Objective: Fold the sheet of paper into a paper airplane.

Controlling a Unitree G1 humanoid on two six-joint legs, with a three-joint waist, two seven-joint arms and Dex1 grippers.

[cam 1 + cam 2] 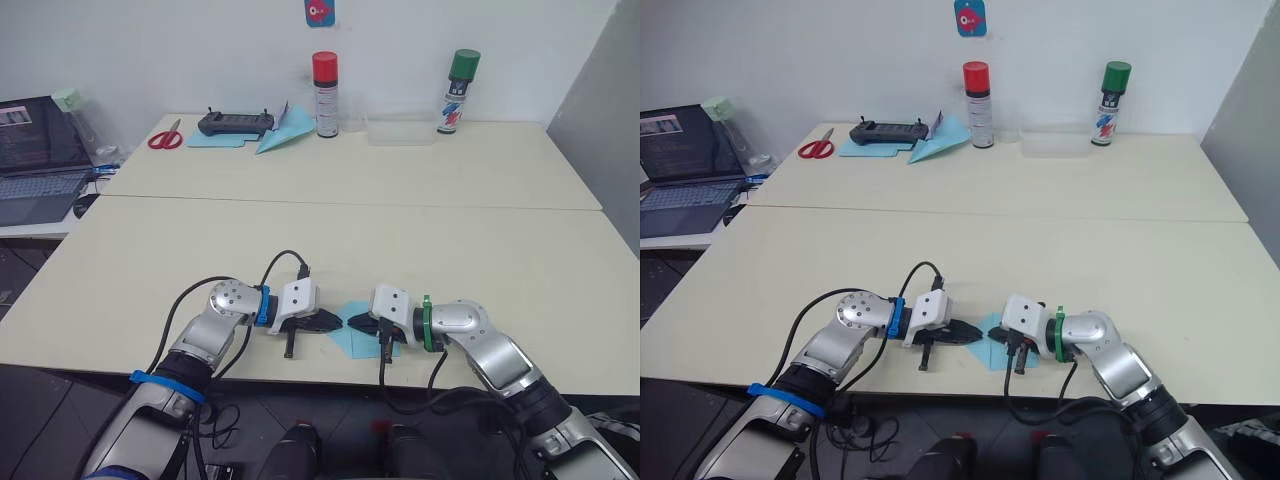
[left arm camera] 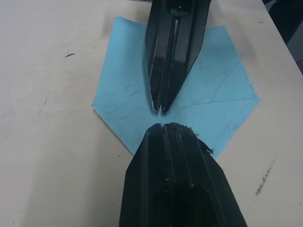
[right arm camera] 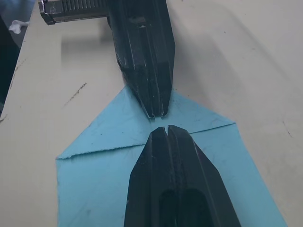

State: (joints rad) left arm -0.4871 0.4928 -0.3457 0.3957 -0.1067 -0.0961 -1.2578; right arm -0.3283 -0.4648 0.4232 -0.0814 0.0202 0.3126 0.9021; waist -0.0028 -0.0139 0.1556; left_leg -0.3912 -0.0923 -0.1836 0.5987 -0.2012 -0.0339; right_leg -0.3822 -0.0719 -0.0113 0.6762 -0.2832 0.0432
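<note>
Nearby, cream table (image 1: 300, 240), white wall (image 1: 150, 50)

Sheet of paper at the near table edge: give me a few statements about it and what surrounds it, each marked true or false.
1. The sheet of paper lies flat on the near table. True.
2. The left end effector and right end effector meet nearly tip to tip over the sheet. True.
3. The left end effector's fingers are spread wide. False: both end effectors are shut.
4. The red-capped spray can stands by the sheet. False: it stands at the far table's back edge.
5. The red scissors lie on the far table. True.
</note>
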